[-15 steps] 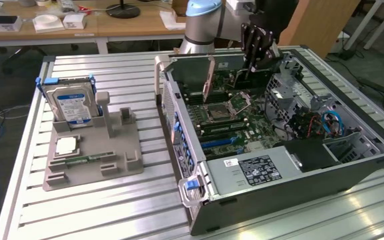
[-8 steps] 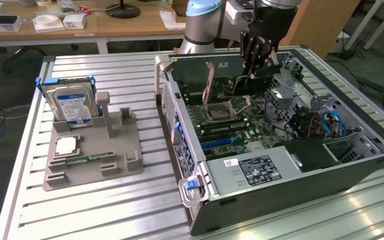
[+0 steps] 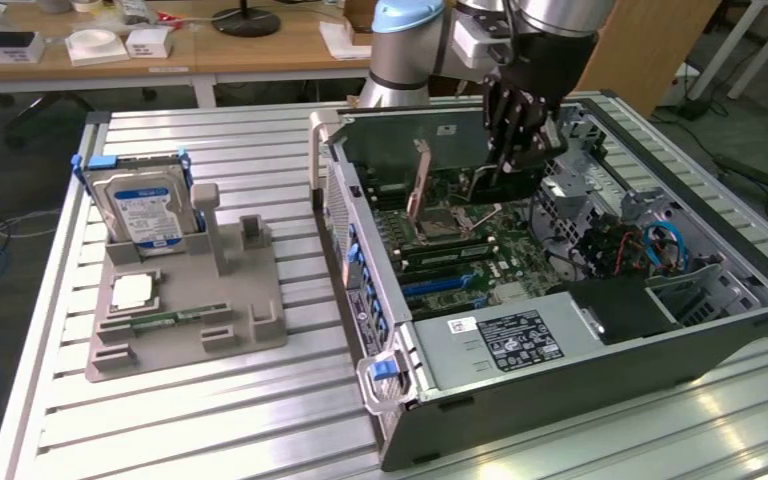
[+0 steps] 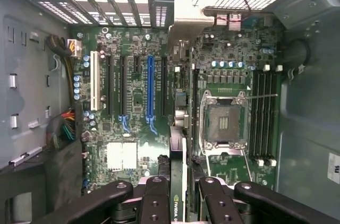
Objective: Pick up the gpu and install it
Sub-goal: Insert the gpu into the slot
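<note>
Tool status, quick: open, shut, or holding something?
Tool: closed on the gpu, held edge-on above the motherboard.

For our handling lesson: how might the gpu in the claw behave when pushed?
Probably stiff: the gpu runs straight, edge-on, from the claw. Likely light, being thin. Perhaps apt to pivot, pinched near one end.

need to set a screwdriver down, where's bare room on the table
Bare table slats between the gray holder and the case, and more below the holder in the exterior view. Crowded inside the case, where the end effector holds the gpu.
</note>
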Available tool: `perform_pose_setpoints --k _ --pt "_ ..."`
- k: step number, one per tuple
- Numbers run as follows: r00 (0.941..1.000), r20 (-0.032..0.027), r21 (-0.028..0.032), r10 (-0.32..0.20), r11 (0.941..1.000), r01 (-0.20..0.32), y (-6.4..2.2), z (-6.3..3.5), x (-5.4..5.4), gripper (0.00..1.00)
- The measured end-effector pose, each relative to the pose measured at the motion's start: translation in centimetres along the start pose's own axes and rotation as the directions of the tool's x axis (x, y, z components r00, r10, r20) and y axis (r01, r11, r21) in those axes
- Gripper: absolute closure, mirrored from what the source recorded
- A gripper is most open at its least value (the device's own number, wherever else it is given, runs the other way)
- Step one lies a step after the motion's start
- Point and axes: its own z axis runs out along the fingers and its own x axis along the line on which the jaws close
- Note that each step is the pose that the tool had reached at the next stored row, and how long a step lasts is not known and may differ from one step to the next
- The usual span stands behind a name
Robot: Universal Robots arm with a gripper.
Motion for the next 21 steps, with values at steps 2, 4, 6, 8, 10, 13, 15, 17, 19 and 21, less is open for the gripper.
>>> perform_pose_setpoints --k 2,4,6,8,10,13,15,17,19,21 --pt "1.0 0.0 0.0 0.0 1.0 0.0 0.0 0.35 0.1 0.74" --pt "1.0 -0.0001 0.0 0.0 1.0 0.0 0.0 0.7 0.1 0.74" --pt "1.0 0.0 0.0 0.0 1.0 0.0 0.01 1.06 0.2 0.74" --pt "1.0 0.0 0.0 0.0 1.0 0.0 0.01 1.43 0.2 0.74" --pt "1.0 -0.0001 0.0 0.001 1.0 -0.001 0.02 1.78 0.3 0.74" --pt "1.0 -0.001 0.0001 0.001 1.0 -0.001 0.13 2.29 0.3 0.74" --pt "1.0 -0.0017 -0.0001 0.001 1.0 -0.001 0.34 2.65 0.3 0.74" --pt "1.0 -0.0018 -0.0002 0.001 1.0 -0.001 0.57 3.01 0.3 0.74" --pt "1.0 -0.0019 0.0 0.006 1.0 -0.006 0.82 3.3 0.3 0.74" --pt "0.9999 -0.0023 0.0001 0.013 0.9999 -0.013 0.91 3.47 0.4 0.74"
